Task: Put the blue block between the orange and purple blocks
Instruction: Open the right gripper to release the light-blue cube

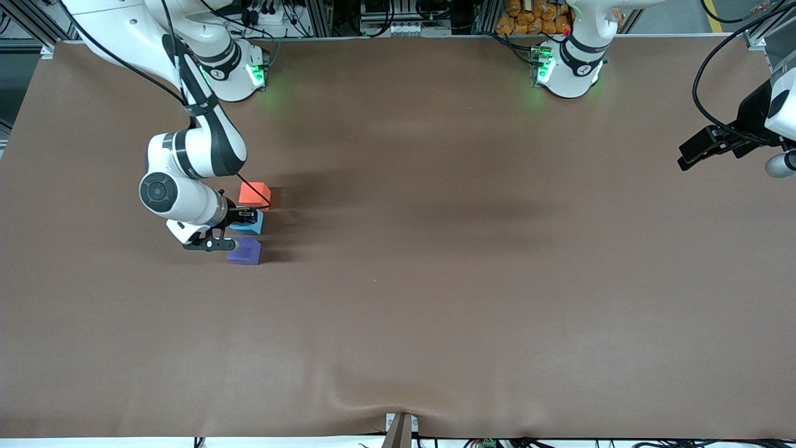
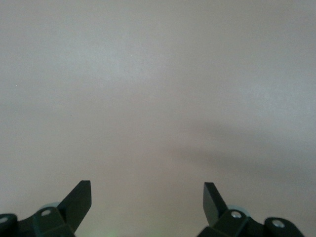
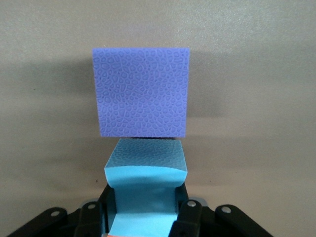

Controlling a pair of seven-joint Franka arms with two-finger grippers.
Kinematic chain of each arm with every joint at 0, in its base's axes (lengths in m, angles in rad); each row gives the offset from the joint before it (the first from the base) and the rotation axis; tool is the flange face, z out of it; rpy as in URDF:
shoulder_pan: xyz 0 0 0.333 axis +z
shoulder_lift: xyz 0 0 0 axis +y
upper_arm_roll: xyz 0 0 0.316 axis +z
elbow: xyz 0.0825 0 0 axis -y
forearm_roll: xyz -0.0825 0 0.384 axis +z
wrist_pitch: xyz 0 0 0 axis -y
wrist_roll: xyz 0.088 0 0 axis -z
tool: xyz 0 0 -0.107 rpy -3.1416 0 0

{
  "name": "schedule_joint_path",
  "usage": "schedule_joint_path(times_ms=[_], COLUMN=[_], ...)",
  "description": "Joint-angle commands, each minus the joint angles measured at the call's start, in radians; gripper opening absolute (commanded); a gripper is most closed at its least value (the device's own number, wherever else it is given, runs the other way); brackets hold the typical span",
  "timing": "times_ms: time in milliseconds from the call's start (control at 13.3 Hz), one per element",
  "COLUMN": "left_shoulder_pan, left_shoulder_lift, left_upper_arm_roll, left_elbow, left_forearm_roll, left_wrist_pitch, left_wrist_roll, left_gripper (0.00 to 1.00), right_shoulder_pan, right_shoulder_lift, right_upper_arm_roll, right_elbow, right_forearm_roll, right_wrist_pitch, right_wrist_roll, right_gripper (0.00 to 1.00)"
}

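Observation:
The light blue block (image 1: 252, 224) sits in line between the orange block (image 1: 255, 193) and the purple block (image 1: 244, 251), toward the right arm's end of the table. My right gripper (image 1: 244, 218) is shut on it, low over the table. In the right wrist view the blue block (image 3: 145, 160) is pinched between the fingers (image 3: 186, 212) and bulges at its free end, close against the purple block (image 3: 140, 91). My left gripper (image 1: 687, 160) waits open over the left arm's end of the table, and in its own view the left gripper (image 2: 147, 197) holds nothing.
The brown table cover (image 1: 435, 280) spreads wide around the three blocks. A black cable (image 1: 261, 194) from the right arm loops across the orange block. A metal bracket (image 1: 401, 429) sticks up at the table edge nearest the front camera.

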Motion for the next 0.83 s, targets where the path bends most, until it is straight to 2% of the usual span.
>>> schedule_joint_path(times_ms=[0,602,677,753], left_shoulder_pan=[0.004,0.006,0.004,0.006], left_shoulder_lift=[-0.020,-0.022,-0.022,-0.022], left_upper_arm_roll=[-0.003,-0.003,-0.003,-0.003], left_elbow=[-0.007,-0.007,-0.007,-0.007], left_forearm_roll=[0.020,0.020,0.020,0.020], left_wrist_pitch=[-0.007,-0.008,-0.007,-0.007], left_wrist_roll=[0.008,0.008,0.008,0.008], left_gripper=[1.00,1.00,1.00,1.00], right_shoulder_pan=[0.005,0.014,0.013,0.010], right_shoulder_lift=[0.004,0.018,0.018,0.020], right_upper_arm_roll=[0.005,0.005,0.005,0.005], right_elbow=[-0.018,-0.018,-0.018,-0.016], right_forearm_roll=[-0.015,-0.016,-0.016,-0.016], right_wrist_pitch=[0.030,0.044,0.044,0.044], right_wrist_roll=[-0.007,-0.025,-0.029,-0.027], right_gripper=[0.46,0.49,0.53,0.71])
